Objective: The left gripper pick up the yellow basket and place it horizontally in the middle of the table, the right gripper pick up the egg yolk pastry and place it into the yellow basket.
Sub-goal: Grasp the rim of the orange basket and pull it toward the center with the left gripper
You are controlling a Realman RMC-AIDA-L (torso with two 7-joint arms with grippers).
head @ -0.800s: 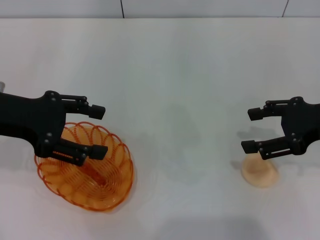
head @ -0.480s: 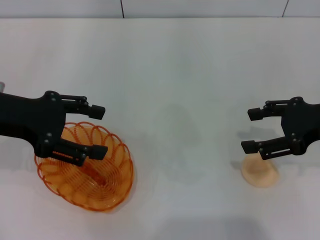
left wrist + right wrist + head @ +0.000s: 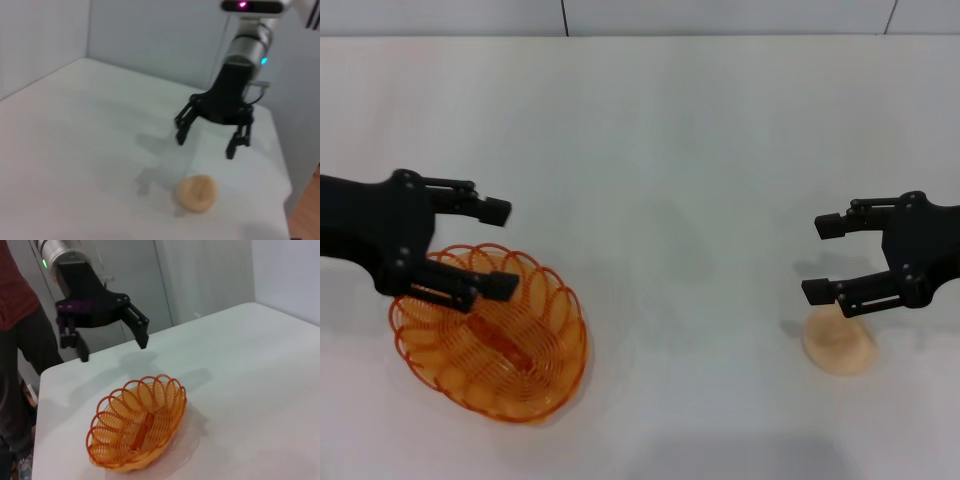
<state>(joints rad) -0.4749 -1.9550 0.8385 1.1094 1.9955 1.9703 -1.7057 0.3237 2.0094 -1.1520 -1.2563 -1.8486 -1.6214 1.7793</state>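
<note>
The yellow basket lies on the white table at the front left, its long axis slanting. My left gripper hovers open over the basket's far rim, holding nothing; one finger is above the rim, the other beyond it. The right wrist view shows the same basket with the left gripper above it. At the front right sits the egg yolk pastry, a pale dome. My right gripper hangs open just above its far side. Both the pastry and right gripper appear in the left wrist view.
A person in a red shirt stands beyond the table's edge on the robot's left side. The table's right edge runs close to the pastry. A grey wall borders the far side.
My left gripper has shifted a little to the left and away from me over the basket, still open. The right gripper, basket and pastry have not moved.
</note>
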